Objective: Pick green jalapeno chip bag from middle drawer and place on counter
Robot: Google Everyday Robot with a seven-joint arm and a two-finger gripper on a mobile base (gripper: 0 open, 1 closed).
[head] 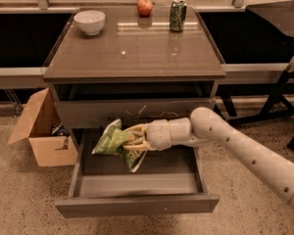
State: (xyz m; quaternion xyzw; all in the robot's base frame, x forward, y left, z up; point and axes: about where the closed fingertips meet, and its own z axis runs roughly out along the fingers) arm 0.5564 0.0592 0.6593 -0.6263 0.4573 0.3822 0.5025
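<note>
Only one chip bag [109, 140], clamped in hand [133, 142] over drawer [137, 205].

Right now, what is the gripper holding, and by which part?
The gripper, over the open drawer, grips the green jalapeno chip bag by its right side.

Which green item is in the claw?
The green jalapeno chip bag, in the claw above the open drawer; the soda can stands on the counter.

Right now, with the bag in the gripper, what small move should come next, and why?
Probably raise it straight up. The gripper is shut on the bag, which hangs above the open drawer, below the counter edge; it must clear that edge before moving over it.
</note>
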